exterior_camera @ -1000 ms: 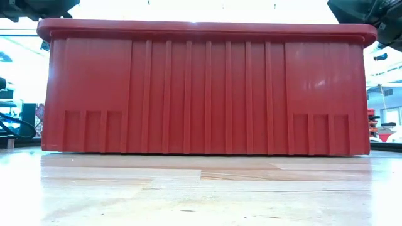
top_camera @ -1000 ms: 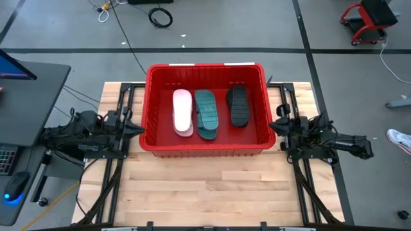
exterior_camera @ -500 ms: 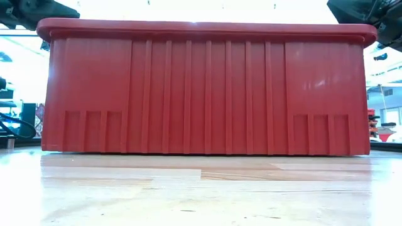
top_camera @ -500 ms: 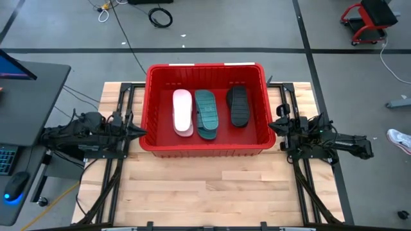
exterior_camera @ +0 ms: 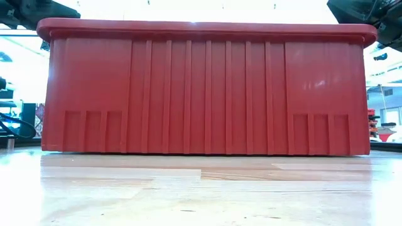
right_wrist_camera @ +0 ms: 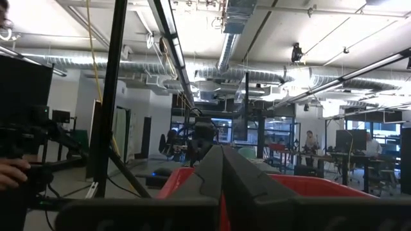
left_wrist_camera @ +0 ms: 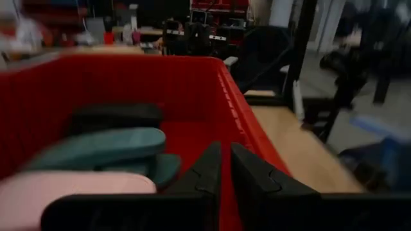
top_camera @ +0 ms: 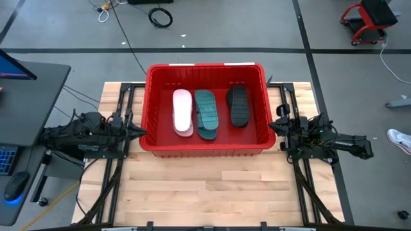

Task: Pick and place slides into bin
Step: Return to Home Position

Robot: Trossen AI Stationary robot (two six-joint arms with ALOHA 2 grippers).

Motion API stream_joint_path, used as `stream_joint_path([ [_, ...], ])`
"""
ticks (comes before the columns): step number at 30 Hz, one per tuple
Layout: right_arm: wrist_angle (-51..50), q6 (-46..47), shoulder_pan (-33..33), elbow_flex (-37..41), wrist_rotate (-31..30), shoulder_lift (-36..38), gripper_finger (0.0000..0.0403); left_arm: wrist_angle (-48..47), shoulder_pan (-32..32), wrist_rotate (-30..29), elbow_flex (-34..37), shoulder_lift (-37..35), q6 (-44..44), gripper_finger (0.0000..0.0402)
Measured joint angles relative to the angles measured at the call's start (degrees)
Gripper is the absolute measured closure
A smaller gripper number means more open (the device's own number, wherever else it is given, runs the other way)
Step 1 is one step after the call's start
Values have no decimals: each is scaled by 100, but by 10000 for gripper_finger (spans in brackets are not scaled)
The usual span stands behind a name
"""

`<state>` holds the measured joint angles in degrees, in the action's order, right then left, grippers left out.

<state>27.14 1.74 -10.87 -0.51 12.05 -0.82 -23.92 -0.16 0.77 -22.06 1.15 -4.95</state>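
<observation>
We see a pink slide (top_camera: 182, 112), teal slide (top_camera: 205, 114) and black slide (top_camera: 238, 106) side by side in the red bin (top_camera: 205, 147). Our left claw (top_camera: 142, 130) and right claw (top_camera: 272, 126) flank it, both pressed together.

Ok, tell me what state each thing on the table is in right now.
bin: upright, partly filled.
pink slides: lying in the bin, left arm's side.
teal slides: in the bin, middle, one stacked on another.
black slides: in the bin, right arm's side.
left gripper: shut, empty, beside the bin's wall.
right gripper: shut, empty, beside the opposite wall.
</observation>
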Motion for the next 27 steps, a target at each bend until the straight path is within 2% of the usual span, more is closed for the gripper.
stream_joint_path([
  [3,0,2,0,0,0,0,389,99,0,15,0,-2,531,361],
  [7,0,2,0,0,0,0,389,765,-3,31,-7,-4,-58,361],
  [11,1,4,0,0,0,0,389,1311,-22,31,10,-5,727,366],
  [14,0,4,0,0,0,-2,389,1967,-171,70,394,-104,1068,369],
  [16,-13,4,0,0,0,-2,389,2820,-199,11,767,-95,1064,371],
  [19,-28,4,1,0,0,-2,389,4193,-199,-60,1471,-89,501,371],
  [22,-33,4,2,0,-2,-2,389,5128,-199,-59,2066,-90,-558,367],
  [24,-35,7,0,0,-2,-2,389,4892,-196,-56,2134,-79,-1045,364],
  [27,-37,6,1,0,0,-2,389,4349,-197,-31,2049,-72,-1191,361],
])
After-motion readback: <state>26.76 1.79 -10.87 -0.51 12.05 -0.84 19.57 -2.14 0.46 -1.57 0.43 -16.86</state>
